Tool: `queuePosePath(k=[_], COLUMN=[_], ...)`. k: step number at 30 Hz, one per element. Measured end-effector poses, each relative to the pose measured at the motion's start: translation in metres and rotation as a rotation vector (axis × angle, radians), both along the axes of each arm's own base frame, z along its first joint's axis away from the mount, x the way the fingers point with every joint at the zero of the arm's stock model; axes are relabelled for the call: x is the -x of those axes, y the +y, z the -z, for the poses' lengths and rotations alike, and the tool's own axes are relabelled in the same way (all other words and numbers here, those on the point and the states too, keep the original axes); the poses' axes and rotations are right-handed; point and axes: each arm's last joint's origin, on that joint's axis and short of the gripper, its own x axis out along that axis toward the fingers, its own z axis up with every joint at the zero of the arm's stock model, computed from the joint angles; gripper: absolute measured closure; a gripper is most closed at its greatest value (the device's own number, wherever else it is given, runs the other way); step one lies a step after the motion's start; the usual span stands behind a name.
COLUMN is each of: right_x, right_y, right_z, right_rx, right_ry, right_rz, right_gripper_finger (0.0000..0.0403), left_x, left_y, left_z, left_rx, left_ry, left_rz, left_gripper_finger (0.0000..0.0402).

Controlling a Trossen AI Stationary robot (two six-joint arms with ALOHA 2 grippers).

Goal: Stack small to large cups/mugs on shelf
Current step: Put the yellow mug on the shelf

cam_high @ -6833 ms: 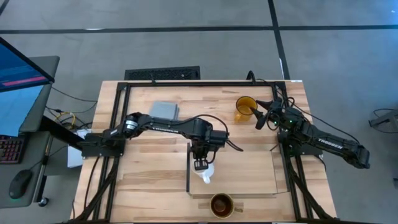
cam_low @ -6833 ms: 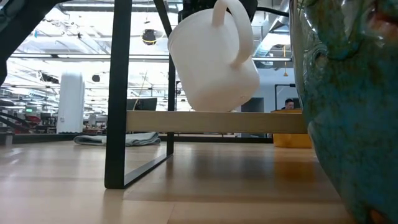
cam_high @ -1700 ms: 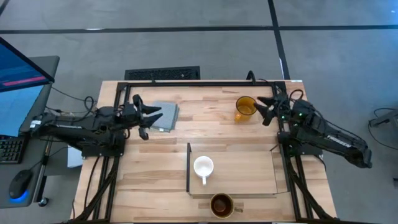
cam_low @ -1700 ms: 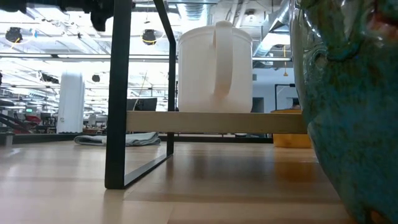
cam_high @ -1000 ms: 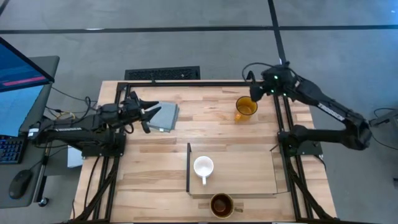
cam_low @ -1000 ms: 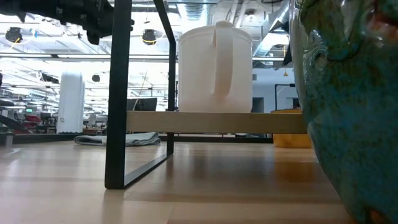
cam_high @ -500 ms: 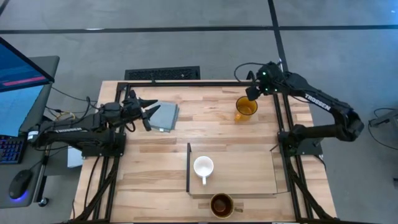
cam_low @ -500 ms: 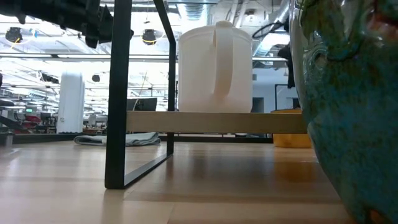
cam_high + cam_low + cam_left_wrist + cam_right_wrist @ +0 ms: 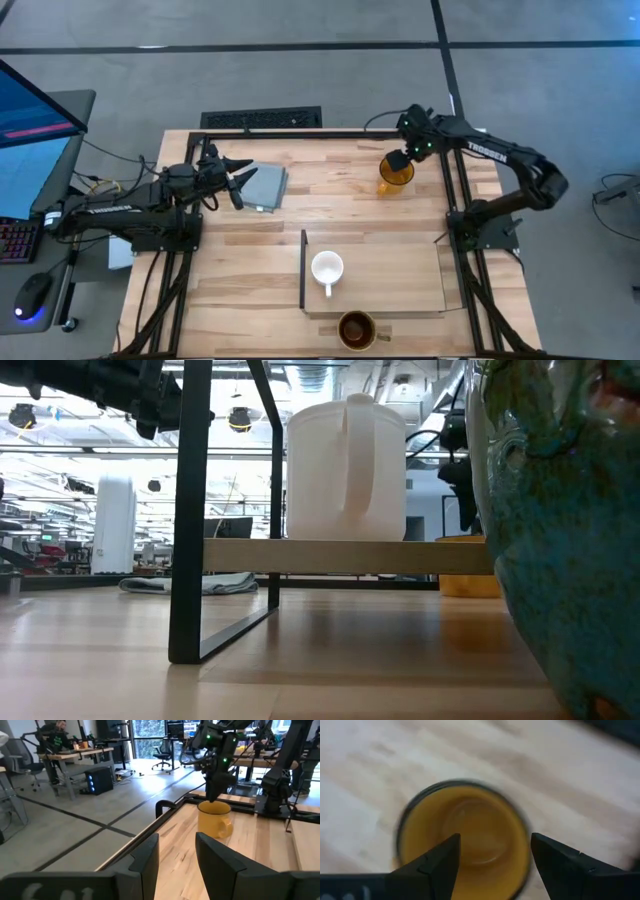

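Step in hand: your right pincer (image 9: 397, 160) hangs over the yellow-amber mug (image 9: 393, 175) in the upper right of the high view, fingers spread wide and holding nothing; picking up this mug looks like the next move.
Doing it well: the right wrist view looks straight into the mug's mouth, one finger over it and the other outside the right rim. Shift so one finger goes inside the rim and one outside, opposite the handle, then lower squarely.
Left pincer: the left pincer (image 9: 232, 177) waits at the left of the high view beside the grey-blue cloth (image 9: 264, 187), fingers partly apart, empty.
White mug: the small white mug (image 9: 327, 268) stands upright on the shelf (image 9: 400, 280), lower centre, smooth and glossy.
Teal mug: the teal-blue glazed mug (image 9: 356, 328) sits on the tabletop (image 9: 250, 270) just below the shelf's edge.
Materials: glazed mug walls may slip; the shelf is pale wood with a thin dark panel.
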Motion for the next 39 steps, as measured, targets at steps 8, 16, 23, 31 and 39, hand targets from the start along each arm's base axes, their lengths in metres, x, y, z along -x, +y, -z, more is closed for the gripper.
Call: queuePosePath(k=[8, 16, 23, 31, 39], right_x=[-0.005, -0.004, 0.0, 0.003, -0.002], right_y=[-0.001, 0.0, -0.002, -0.01, -0.013], right_z=[0.009, 0.005, -0.019, -0.012, 0.004], right_rx=[-0.024, -0.04, 0.062, 0.042, -0.024], right_ry=[0.032, -0.016, -0.048, -0.004, 0.055], right_rz=[-0.065, -0.079, -0.061, -0.071, -0.091], right_gripper_finger=[0.0136, 0.0136, 0.0136, 0.0136, 0.0136], left_x=[0.0, 0.0, 0.0, 0.0, 0.0], left_y=[0.0, 0.0, 0.0, 0.0, 0.0], left_z=[0.0, 0.0, 0.0, 0.001, 0.004], left_rx=[0.0, 0.0, -0.001, 0.001, 0.007], left_ry=[-0.002, -0.002, -0.002, 0.008, 0.036], left_rz=[0.0, 0.0, 0.0, 0.0, 0.0], left_gripper_finger=[0.0281, 0.0281, 0.0281, 0.0281, 0.0281])
